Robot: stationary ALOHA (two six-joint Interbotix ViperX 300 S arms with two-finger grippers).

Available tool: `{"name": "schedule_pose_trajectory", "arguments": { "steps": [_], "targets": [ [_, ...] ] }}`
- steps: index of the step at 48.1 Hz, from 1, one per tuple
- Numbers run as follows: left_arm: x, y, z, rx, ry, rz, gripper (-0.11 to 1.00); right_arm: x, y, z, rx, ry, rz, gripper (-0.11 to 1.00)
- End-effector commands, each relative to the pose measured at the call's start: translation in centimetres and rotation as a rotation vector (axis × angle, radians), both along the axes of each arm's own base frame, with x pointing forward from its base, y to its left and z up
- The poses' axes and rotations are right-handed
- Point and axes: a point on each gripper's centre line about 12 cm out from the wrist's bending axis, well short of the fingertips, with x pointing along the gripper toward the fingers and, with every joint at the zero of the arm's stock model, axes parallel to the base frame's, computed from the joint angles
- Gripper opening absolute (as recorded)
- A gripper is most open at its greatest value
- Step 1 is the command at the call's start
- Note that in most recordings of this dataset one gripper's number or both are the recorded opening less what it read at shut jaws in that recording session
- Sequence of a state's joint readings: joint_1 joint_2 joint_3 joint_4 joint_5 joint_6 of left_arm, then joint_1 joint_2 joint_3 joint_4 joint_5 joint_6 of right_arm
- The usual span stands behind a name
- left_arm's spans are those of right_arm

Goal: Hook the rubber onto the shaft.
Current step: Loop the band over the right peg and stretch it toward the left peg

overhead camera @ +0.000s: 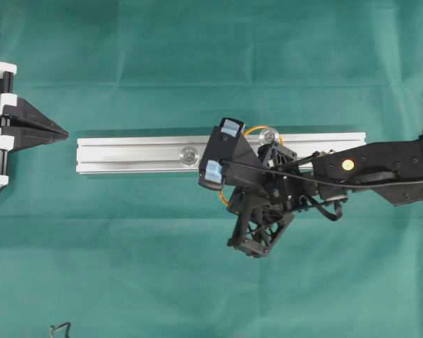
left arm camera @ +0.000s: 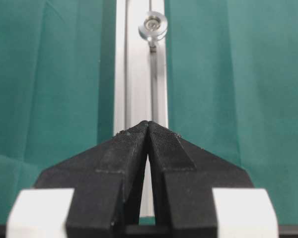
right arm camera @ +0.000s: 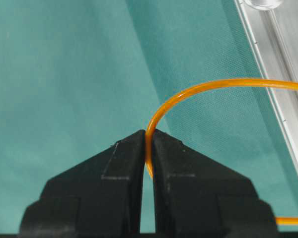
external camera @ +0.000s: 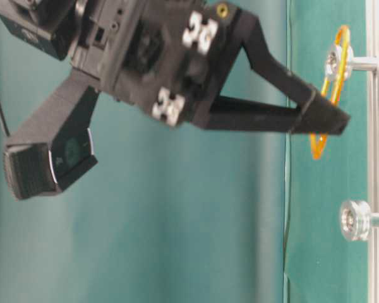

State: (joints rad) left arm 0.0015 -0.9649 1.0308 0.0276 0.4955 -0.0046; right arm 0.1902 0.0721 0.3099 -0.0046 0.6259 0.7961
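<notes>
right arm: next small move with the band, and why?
Probably carry the band a little further toward the other shaft. The right gripper is shut on the rubber, whose loop already rings one shaft on the rail, while the second shaft stands bare.

Right arm [overhead camera: 381, 167]: matte black links, round yellow dot marking, thin black cable looping alongside. Right gripper [external camera: 322, 118]: black wedge fingers, lattice-ribbed bracket, pale blue tape patches. Left gripper [left arm camera: 148, 130]: black textured triangular fingers, white square blocks at base.
</notes>
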Motion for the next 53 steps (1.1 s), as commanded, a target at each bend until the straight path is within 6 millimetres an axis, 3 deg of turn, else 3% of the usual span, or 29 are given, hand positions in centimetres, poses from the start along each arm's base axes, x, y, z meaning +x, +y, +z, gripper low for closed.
{"name": "schedule_pose_trajectory", "arguments": {
  "steps": [1, 39, 53],
  "targets": [
    [0.32, 0.04, 1.13, 0.004, -0.029, 0.000, 0.00, 0.77, -0.05, 1.77, 0.040, -0.038, -0.053, 0.07],
    [0.31, 0.05, 1.22, 0.006, -0.032, 0.000, 0.00, 1.27, -0.52, 1.51, 0.218, 0.052, -0.418, 0.07],
    [0.31, 0.05, 1.22, 0.004, -0.032, 0.000, 0.00, 1.27, -0.76, 1.57, 0.221, 0.053, -0.462, 0.07]
  ]
}}
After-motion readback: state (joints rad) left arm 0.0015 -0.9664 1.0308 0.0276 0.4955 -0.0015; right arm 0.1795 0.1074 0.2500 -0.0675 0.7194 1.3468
